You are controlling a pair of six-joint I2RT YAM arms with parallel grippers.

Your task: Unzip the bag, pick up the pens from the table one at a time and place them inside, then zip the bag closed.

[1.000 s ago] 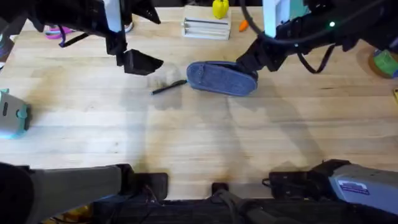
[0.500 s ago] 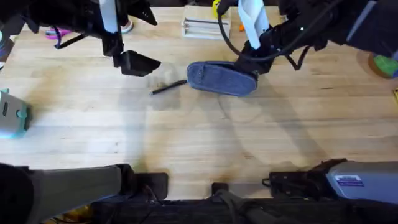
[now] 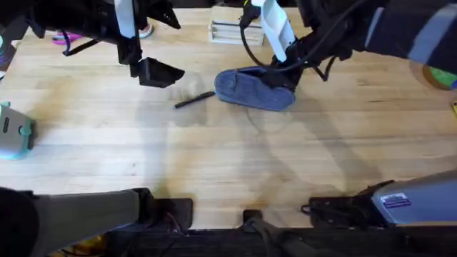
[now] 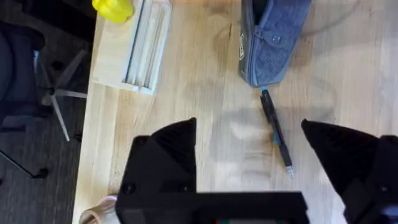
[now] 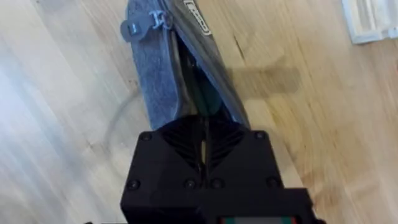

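The blue-grey bag (image 3: 250,89) lies on the table (image 3: 228,157) at the back middle, unzipped, its dark opening (image 5: 189,74) gaping and the pull tab (image 5: 134,26) at its far end. My right gripper (image 3: 282,77) is down at the bag's right end. Its black fingers are shut, with the tips (image 5: 203,127) at the opening, and they hide whatever may be between them. One black pen (image 3: 194,100) lies on the wood just left of the bag (image 4: 270,37). My left gripper (image 3: 166,73) hovers open left of that pen (image 4: 275,134), nothing between its fingers (image 4: 168,149).
A white slotted holder (image 3: 235,32) and a yellow object (image 3: 252,8) stand behind the bag. Pink-handled scissors (image 3: 64,36) lie at the back left. A teal device (image 3: 14,128) sits at the left edge, and something green (image 3: 443,71) at the right edge.
The right arm swung left over the bag and its gripper came down onto the bag's right end. The left arm, pen and bag stayed put.
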